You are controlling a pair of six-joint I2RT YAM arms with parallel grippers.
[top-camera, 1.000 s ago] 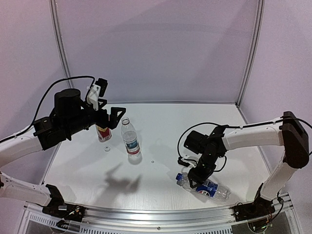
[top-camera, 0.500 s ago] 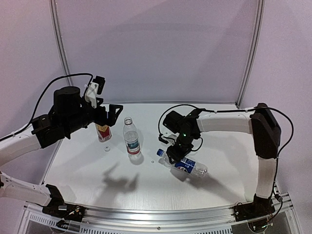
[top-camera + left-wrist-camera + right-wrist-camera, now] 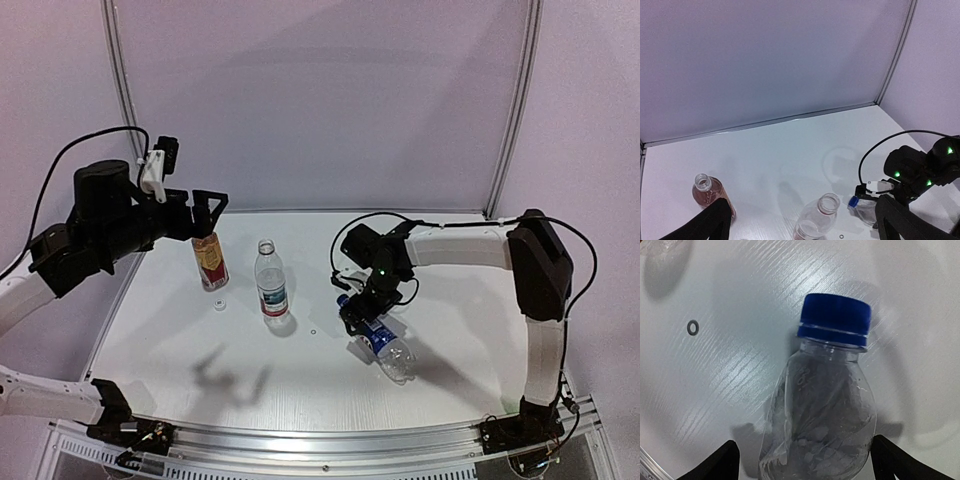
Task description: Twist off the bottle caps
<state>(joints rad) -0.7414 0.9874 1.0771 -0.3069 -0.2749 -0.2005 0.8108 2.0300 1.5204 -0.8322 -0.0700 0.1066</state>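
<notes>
The blue-label bottle [image 3: 385, 345] lies on its side on the table, its blue cap [image 3: 836, 319] screwed on and pointing to the back. My right gripper [image 3: 807, 460] is open; its fingers straddle the bottle's body, and the left one stands clear of it. The amber bottle [image 3: 209, 262] and the red-white-label bottle [image 3: 268, 285] stand upright with open necks. A white cap [image 3: 219, 304] lies between them. My left gripper [image 3: 203, 212] hangs open and empty above the amber bottle.
A small ring [image 3: 692, 327] lies on the table left of the blue cap. Metal frame posts [image 3: 512, 110] and purple walls close in the table's back and sides.
The right gripper carried the blue-label bottle from the near right to the middle, then opened, and the bottle now lies on the table. The left arm drew back to the left.
</notes>
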